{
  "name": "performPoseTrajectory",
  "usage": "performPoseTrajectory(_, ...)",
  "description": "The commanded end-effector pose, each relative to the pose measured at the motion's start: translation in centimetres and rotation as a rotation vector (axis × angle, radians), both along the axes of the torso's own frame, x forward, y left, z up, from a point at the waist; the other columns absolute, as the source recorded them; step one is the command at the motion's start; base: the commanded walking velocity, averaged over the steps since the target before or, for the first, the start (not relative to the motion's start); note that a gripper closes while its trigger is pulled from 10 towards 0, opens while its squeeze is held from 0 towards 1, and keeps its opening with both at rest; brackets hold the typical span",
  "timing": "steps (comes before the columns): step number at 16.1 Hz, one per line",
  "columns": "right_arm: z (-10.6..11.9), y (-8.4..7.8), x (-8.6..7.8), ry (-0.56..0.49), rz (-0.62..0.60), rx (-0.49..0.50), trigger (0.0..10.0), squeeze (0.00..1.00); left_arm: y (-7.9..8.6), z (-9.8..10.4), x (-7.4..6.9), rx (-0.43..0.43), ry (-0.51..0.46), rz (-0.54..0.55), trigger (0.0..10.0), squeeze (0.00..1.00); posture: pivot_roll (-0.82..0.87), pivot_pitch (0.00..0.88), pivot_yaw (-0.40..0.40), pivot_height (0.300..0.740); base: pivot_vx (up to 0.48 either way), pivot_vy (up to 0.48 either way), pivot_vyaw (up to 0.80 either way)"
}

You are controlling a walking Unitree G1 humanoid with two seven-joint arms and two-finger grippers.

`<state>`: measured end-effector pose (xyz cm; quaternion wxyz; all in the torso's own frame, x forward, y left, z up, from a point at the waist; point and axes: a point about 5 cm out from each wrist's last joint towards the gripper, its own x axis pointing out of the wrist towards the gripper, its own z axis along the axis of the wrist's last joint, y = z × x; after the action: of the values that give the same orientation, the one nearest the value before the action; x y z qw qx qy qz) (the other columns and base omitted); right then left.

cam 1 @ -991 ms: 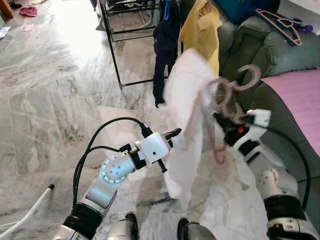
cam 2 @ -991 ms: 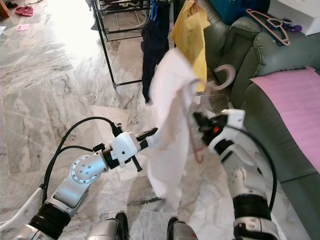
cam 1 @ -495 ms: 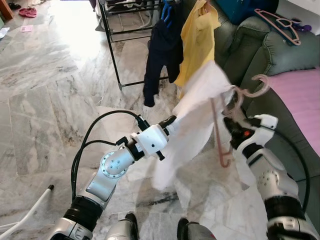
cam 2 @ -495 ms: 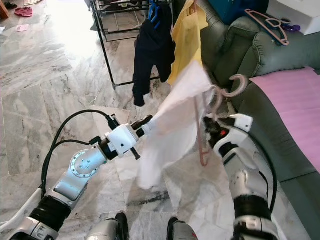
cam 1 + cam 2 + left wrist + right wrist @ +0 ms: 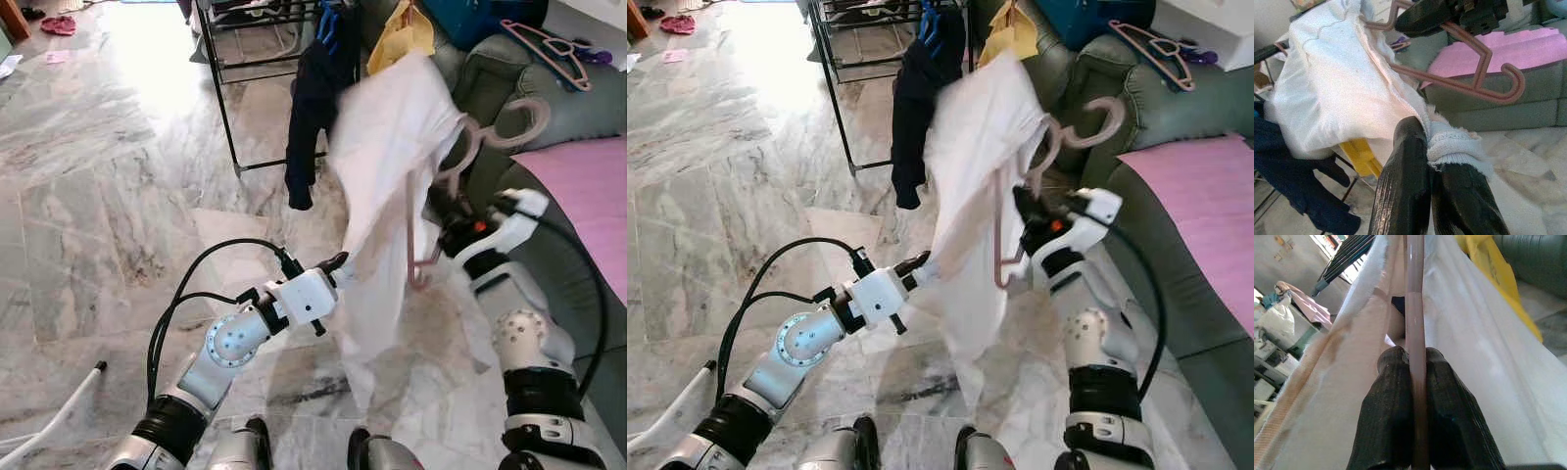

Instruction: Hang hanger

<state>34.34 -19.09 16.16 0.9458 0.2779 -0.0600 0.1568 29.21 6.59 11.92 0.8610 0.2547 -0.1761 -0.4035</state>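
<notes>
A white garment (image 5: 392, 176) hangs on a dusty-pink plastic hanger (image 5: 490, 132) held up in front of me. My right gripper (image 5: 443, 233) is shut on the hanger's bar; the right wrist view has the bar (image 5: 1416, 357) pinched between its fingers (image 5: 1388, 416). My left gripper (image 5: 338, 262) is shut on the garment's lower edge, a fold of white cloth (image 5: 1449, 147) squeezed between its fingers (image 5: 1405, 191). Behind stands the black drying rack (image 5: 230, 108) with a dark garment (image 5: 313, 98) and a yellow one (image 5: 402, 34) hanging on it.
A green sofa (image 5: 549, 108) with a pink cover (image 5: 588, 196) runs along the right. More pink hangers (image 5: 549, 49) lie on its arm. Marble floor (image 5: 98, 196) spreads to the left, with a white pole (image 5: 59, 411) low at the left.
My right gripper has lifted the hanger higher and toward the rack. The left gripper dropped lower, so the white garment now hangs more upright instead of stretching sideways.
</notes>
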Motion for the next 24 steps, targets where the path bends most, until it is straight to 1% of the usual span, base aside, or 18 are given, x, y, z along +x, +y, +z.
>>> performPoseTrajectory(1,0.8,-0.6,-0.1,-0.043,-0.018,-0.05,10.0,0.0,0.0,-0.5,-0.1,0.018,0.0,0.008,10.0,0.0,-0.04,0.194,-0.011,0.74,0.0,0.0,0.0)
performPoseTrajectory(2,0.0,-0.4,-0.4,-0.015,-0.004,-0.154,10.0,0.0,0.4,0.2,0.7,0.012,-0.041,0.071,10.0,0.0,-0.04,0.194,-0.011,0.74,0.0,0.0,0.0)
performPoseTrajectory(3,-1.0,-0.3,-0.6,0.027,0.0,-0.252,10.0,0.0,0.9,0.8,1.5,-0.007,-0.06,0.13,10.0,0.0,-0.04,0.194,-0.012,0.74,0.0,0.0,0.0)
performPoseTrajectory(4,-1.8,-0.2,-0.9,0.056,0.005,-0.308,10.0,0.0,1.6,1.9,2.3,-0.043,-0.099,0.196,10.0,0.0,-0.04,0.194,-0.012,0.74,0.0,0.0,0.0)
performPoseTrajectory(5,-2.2,-0.1,-1.0,0.072,0.004,-0.333,10.0,0.0,1.9,2.4,2.7,-0.061,-0.115,0.226,10.0,0.0,-0.04,0.194,-0.012,0.74,0.0,0.0,0.0)
performPoseTrajectory(6,-2.8,0.1,-1.3,0.097,0.014,-0.371,10.0,0.0,2.6,3.3,3.3,-0.088,-0.15,0.28,10.0,0.0,-0.04,0.194,-0.012,0.74,0.0,0.0,0.0)
performPoseTrajectory(7,-2.9,0.2,-1.3,0.11,0.017,-0.375,10.0,0.0,2.7,3.5,3.4,-0.097,-0.155,0.291,10.0,0.0,-0.04,0.194,-0.012,0.74,0.0,0.0,0.0)
performPoseTrajectory(8,-3.6,0.4,-1.6,0.135,0.04,-0.431,10.0,0.0,3.1,4.2,3.8,-0.13,-0.174,0.332,10.0,0.0,-0.04,0.194,-0.012,0.74,0.0,0.0,0.0)
performPoseTrajectory(9,-3.9,0.8,-1.9,0.147,0.075,-0.422,10.0,0.0,3.2,4.4,4.0,-0.142,-0.18,0.341,10.0,0.0,-0.04,0.194,-0.012,0.74,0.0,0.0,0.0)
performPoseTrajectory(12,-5.0,1.5,-2.4,0.185,0.144,-0.448,10.0,0.0,2.7,5.2,4.1,-0.168,-0.212,0.328,10.0,0.0,-0.04,0.193,-0.009,0.74,0.0,0.0,0.0)
performPoseTrajectory(14,-6.2,2.5,-2.8,0.244,0.23,-0.449,10.0,0.0,2.1,5.8,3.8,-0.187,-0.238,0.302,10.0,0.0,-0.03,0.193,-0.014,0.74,0.0,0.0,0.0)
performPoseTrajectory(15,-6.5,2.7,-3.0,0.256,0.255,-0.457,10.0,0.0,2.0,5.9,3.7,-0.193,-0.243,0.295,10.0,0.0,-0.03,0.193,-0.017,0.74,0.0,0.0,0.0)
performPoseTrajectory(17,-7.3,3.5,-3.4,0.286,0.334,-0.443,10.0,0.0,1.3,6.3,3.3,-0.223,-0.241,0.24,10.0,0.0,-0.02,0.192,-0.022,0.74,0.0,0.0,0.0)
performPoseTrajectory(19,-7.7,4.3,-3.7,0.304,0.417,-0.413,10.0,0.0,0.6,6.3,2.8,-0.221,-0.23,0.177,10.0,0.0,-0.01,0.191,-0.023,0.74,0.0,0.0,0.0)
performPoseTrajectory(20,-7.7,4.7,-3.7,0.31,0.453,-0.402,10.0,0.0,0.3,6.2,2.5,-0.202,-0.227,0.143,10.0,0.0,-0.01,0.191,-0.023,0.74,0.0,0.0,0.0)
performPoseTrajectory(21,-7.7,4.8,-3.7,0.312,0.465,-0.396,10.0,0.0,0.2,6.2,2.4,-0.196,-0.23,0.138,10.0,0.0,-0.01,0.191,-0.023,0.74,0.0,0.0,0.0)
performPoseTrajectory(22,-7.5,5.1,-3.8,0.295,0.51,-0.396,10.0,0.0,0.1,6.0,2.3,-0.183,-0.229,0.123,10.0,0.0,0.0,0.189,-0.024,0.74,0.0,0.0,0.0)
performPoseTrajectory(24,-7.7,5.1,-4.1,0.309,0.542,-0.397,10.0,0.0,0.2,6.3,2.3,-0.181,-0.24,0.121,10.0,0.0,0.0,0.19,-0.025,0.74,0.0,0.0,0.0)
